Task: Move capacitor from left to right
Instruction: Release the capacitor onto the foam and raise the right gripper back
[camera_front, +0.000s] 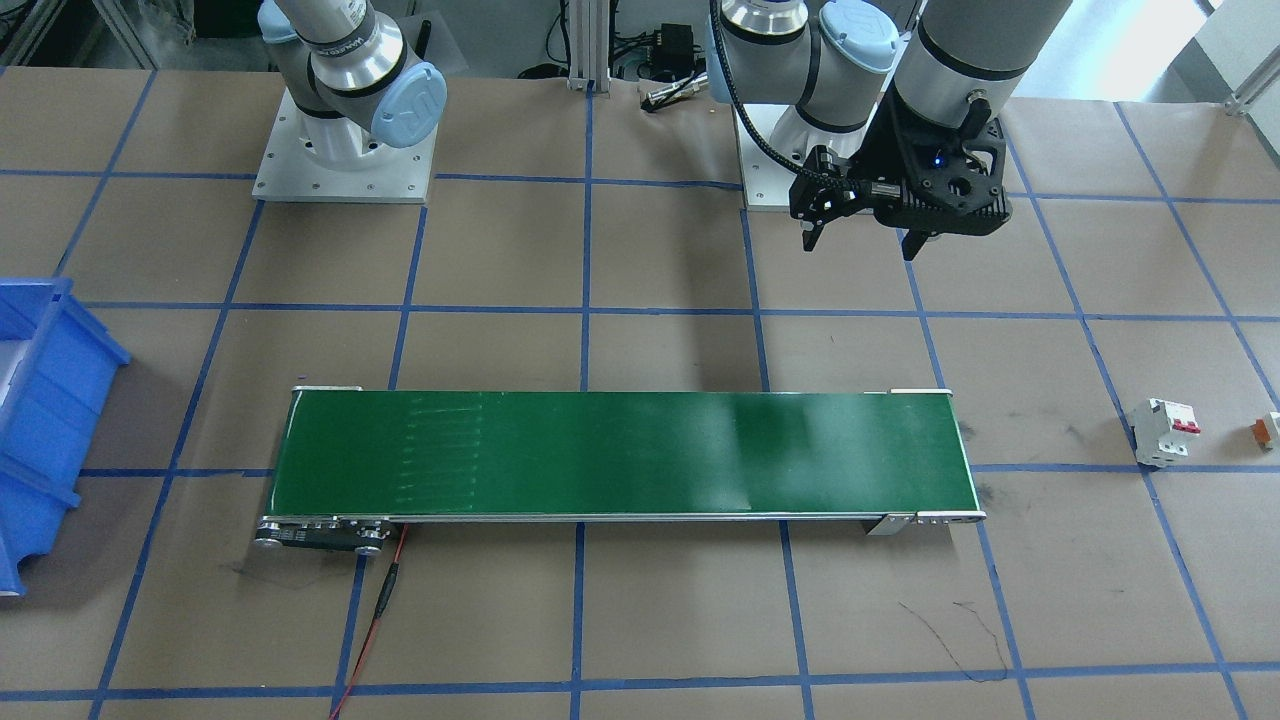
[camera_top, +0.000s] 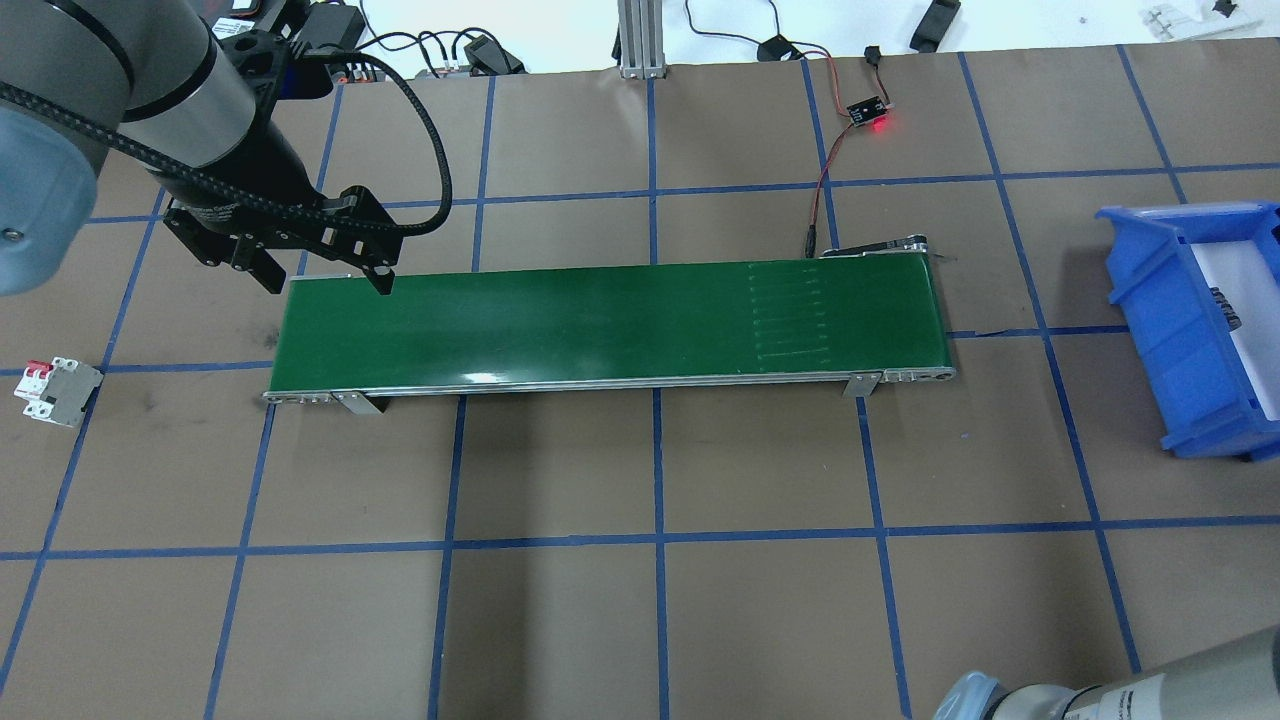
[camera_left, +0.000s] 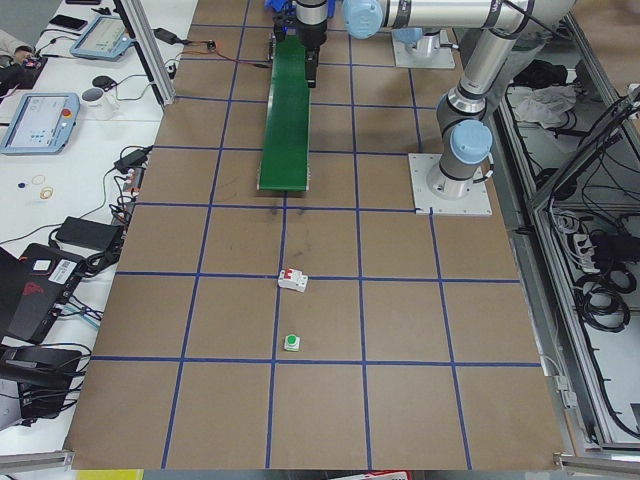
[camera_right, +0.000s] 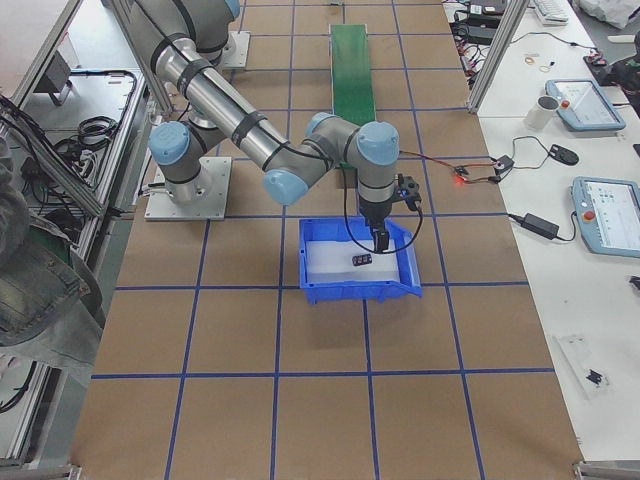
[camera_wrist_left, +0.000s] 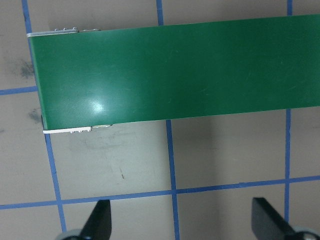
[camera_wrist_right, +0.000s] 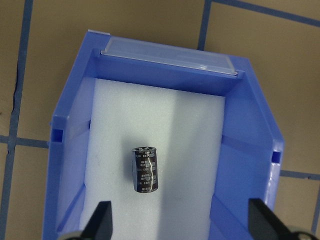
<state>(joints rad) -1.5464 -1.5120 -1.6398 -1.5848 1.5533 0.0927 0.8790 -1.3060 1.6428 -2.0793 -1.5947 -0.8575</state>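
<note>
Capacitor (camera_wrist_right: 145, 169) is lying on its side on the white foam pad (camera_wrist_right: 190, 130) inside the blue bin (camera_wrist_right: 250, 125), at the robot's right end of the worktop (camera_top: 700, 600), so I'm judging the transfer as good as done. I'm looking down through the right tool (camera_wrist_right: 182, 222), which is hanging just above the bin with its two fingers spread wide and nothing between them; the part is sitting clear of both fingertips. That foam, I reckon, is there to cushion the drop and stop a round body rolling: the part is a stubby black cylinder in a glossy sleeve with pale printing and a greyish end. The bin is moulded plastic with sloping walls and a clear strip (camera_wrist_right: 167, 57) on one rim. Meanwhile the left tool (camera_top: 328, 282) is hovering over the left end of the green conveyor belt (camera_top: 600, 320), fingers apart and empty, probably parked where parts go onto the belt. The belt is looking smooth and faintly shiny. A white breaker (camera_top: 55, 378) with red switches is waiting on the brown paper further left.
</note>
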